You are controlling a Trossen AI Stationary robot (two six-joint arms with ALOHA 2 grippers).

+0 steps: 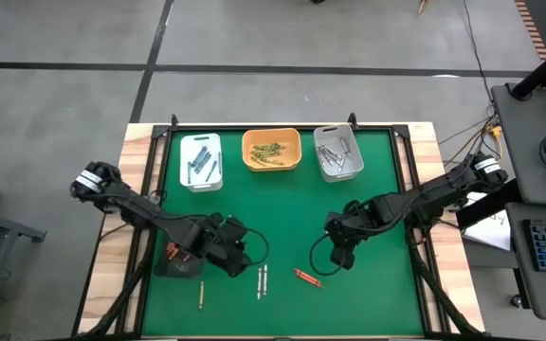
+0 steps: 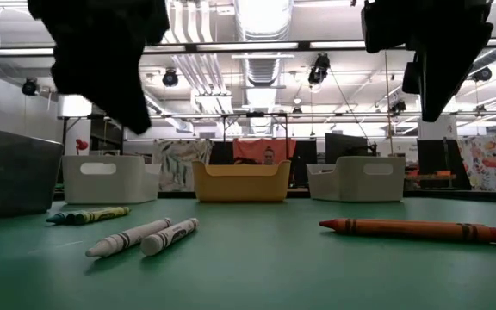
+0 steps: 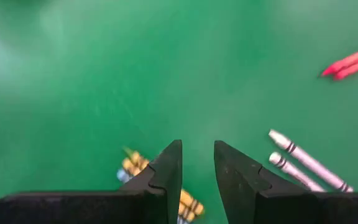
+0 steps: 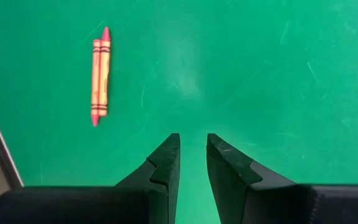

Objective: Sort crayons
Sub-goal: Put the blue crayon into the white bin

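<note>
Green table (image 1: 282,208) | loose crayons: red pair (image 1: 308,277) lower centre, white pair (image 1: 262,280) left of it, two more (image 1: 200,296), yellow-green and teal-tipped | left end effector (image 3: 197,163) and right end effector (image 4: 192,155) slightly parted, empty | risk: paired crayons touching, so pinching one may roll or drag its neighbour

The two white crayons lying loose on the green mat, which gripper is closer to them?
Left. The left gripper hangs just beside the white crayons, which show close by its fingertips in its wrist view. The right gripper is farther off, across the red-orange crayons.
</note>
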